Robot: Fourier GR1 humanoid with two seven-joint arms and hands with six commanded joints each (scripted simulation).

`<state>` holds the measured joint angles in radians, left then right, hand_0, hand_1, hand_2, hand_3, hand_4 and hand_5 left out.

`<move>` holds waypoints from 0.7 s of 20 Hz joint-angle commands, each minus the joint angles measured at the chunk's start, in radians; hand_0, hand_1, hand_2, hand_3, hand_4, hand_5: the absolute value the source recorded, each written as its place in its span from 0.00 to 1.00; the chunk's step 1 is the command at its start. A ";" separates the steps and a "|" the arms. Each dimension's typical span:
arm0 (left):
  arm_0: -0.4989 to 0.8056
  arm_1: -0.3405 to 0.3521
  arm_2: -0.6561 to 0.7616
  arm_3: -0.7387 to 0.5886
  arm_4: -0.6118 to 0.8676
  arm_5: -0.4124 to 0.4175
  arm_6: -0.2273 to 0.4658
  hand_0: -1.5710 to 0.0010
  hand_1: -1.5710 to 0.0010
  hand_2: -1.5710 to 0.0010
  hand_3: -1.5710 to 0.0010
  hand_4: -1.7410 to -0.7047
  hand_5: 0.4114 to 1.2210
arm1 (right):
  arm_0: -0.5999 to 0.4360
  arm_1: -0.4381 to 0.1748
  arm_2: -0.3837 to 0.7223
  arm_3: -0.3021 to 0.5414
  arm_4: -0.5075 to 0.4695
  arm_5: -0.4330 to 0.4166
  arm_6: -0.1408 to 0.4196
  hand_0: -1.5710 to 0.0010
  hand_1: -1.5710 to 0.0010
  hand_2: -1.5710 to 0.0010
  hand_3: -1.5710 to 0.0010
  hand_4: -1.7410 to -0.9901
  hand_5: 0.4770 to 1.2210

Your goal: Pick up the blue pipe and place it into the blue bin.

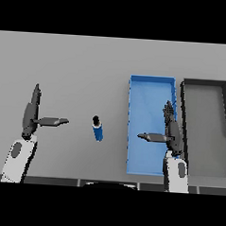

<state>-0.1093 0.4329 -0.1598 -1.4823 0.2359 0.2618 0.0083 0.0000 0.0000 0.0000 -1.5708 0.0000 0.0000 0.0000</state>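
1. The right hand (173,133) shows its fingers straight and pointing away from the robot, thumb stuck out sideways toward the blue pipe (98,128). Nothing is in its grasp; it is spread wide and empty.
2. That hand hangs over the right part of the blue bin (152,86), near the wall shared with the neighbouring tray. It looks like a rest pose rather than a reach, since the pipe lies well off to the bin's left.
3. The left hand (31,113) mirrors it: fingers straight, thumb jutting toward the pipe, holding nothing, well to the left of the bin and on the far side of the pipe from it.
4. The pipe lies on the grey table (80,65) between the two hands, near the bin's left wall but apart from it, its dark end pointing away from the robot. Nothing touches it.
5. Judging from the layout, the pick-up has not begun; either hand must come across to the pipe first.
6. The dark bin (204,83) sits just to the right of the blue bin, walls close together.
7. Hard to read: the right forearm covers part of the blue bin's near right corner, and whether the pipe's dark end is a cap or an open bore cannot be told.
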 commanded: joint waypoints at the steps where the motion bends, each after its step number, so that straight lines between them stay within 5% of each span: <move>1: 0.001 0.001 0.001 0.000 0.001 0.000 -0.005 1.00 1.00 1.00 1.00 0.64 0.22 | 0.000 0.001 0.001 0.000 0.001 -0.001 0.000 1.00 1.00 1.00 1.00 0.69 0.19; 6: 0.008 0.013 0.014 -0.001 0.014 -0.014 -0.021 1.00 1.00 1.00 1.00 0.64 0.22 | -0.004 0.012 0.010 -0.003 0.014 -0.015 0.006 1.00 1.00 1.00 1.00 0.69 0.19; 7: 0.014 0.094 -0.024 -0.016 0.017 -0.152 -0.059 1.00 1.00 1.00 1.00 0.64 0.22 | 0.025 -0.036 0.046 -0.038 0.059 0.017 -0.043 1.00 1.00 1.00 1.00 0.69 0.19; 9: 0.009 0.177 -0.046 0.001 0.030 -0.300 -0.090 1.00 1.00 1.00 1.00 0.64 0.22 | 0.083 -0.076 0.098 -0.093 0.117 0.049 -0.086 1.00 1.00 1.00 1.00 0.69 0.19; 14: 0.008 0.223 -0.053 -0.002 0.046 -0.380 -0.108 1.00 1.00 1.00 1.00 0.64 0.23 | 0.101 -0.098 0.133 -0.135 0.184 0.037 -0.039 1.00 1.00 1.00 1.00 0.73 0.18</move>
<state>-0.1010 0.6562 -0.2121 -1.4841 0.2821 -0.1184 -0.1000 0.1009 -0.0981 0.1329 -1.7055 0.1844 0.0375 -0.0396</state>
